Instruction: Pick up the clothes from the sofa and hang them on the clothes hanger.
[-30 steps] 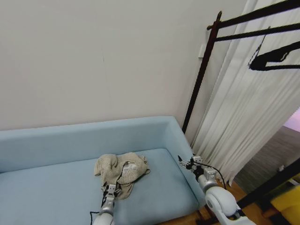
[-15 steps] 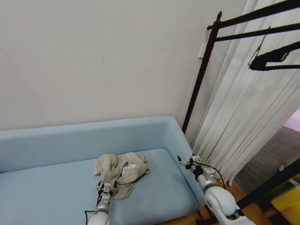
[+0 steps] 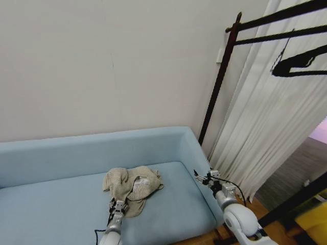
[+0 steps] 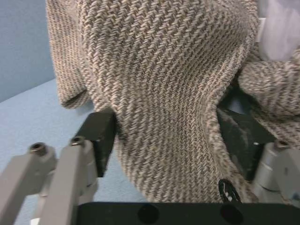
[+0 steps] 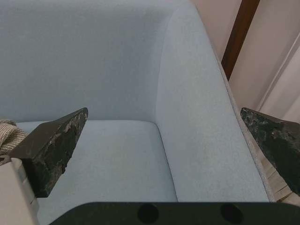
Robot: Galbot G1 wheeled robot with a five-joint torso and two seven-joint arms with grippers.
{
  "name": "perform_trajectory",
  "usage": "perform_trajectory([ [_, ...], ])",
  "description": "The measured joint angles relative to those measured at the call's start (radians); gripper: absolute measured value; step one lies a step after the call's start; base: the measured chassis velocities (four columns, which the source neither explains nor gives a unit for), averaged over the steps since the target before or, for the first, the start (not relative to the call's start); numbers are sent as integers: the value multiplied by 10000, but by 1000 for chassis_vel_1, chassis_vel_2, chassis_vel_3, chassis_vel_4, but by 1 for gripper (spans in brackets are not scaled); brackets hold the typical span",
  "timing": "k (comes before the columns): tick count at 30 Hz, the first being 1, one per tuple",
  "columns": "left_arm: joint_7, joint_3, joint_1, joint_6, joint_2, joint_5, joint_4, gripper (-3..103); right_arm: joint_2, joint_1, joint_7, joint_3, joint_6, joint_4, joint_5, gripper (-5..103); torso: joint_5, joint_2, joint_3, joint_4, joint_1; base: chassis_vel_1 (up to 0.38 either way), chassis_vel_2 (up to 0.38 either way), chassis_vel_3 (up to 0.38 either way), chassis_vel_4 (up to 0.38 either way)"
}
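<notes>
A beige knit sweater (image 3: 132, 187) lies crumpled on the light blue sofa (image 3: 56, 153), right of the seat's middle. My left gripper (image 3: 118, 206) is at the sweater's near edge. In the left wrist view the left gripper (image 4: 171, 140) is open, its black fingers (image 4: 101, 140) standing on either side of a fold of the knit sweater (image 4: 164, 70). My right gripper (image 3: 206, 178) hovers by the sofa's right armrest, and the right wrist view shows the right gripper (image 5: 164, 145) open with nothing in it. A black hanger (image 3: 301, 64) hangs on the dark clothes rack (image 3: 218, 81) at upper right.
The sofa's right armrest (image 5: 201, 117) is close under my right gripper. White curtains (image 3: 271, 132) hang behind the rack. A wooden floor strip (image 3: 258, 209) runs right of the sofa. The sofa seat left of the sweater is bare.
My left gripper has shifted slightly sideways at the sweater's near edge, first left and then back right. The right arm and the sweater have not moved.
</notes>
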Motion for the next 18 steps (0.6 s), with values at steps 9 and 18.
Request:
perform_trajectory([
  [9,-326,-373,235,-209,-31,105,-168,44,84,-16,14,-6,1,17,-56,100,0,0,0,0,0,0,0,0,0],
  [18,-321,-677,683,-1133,34,628,-1007,72,159,-6,-8,-26,9,20,-102,100,1,0,0,1,0,0,0,0,0],
])
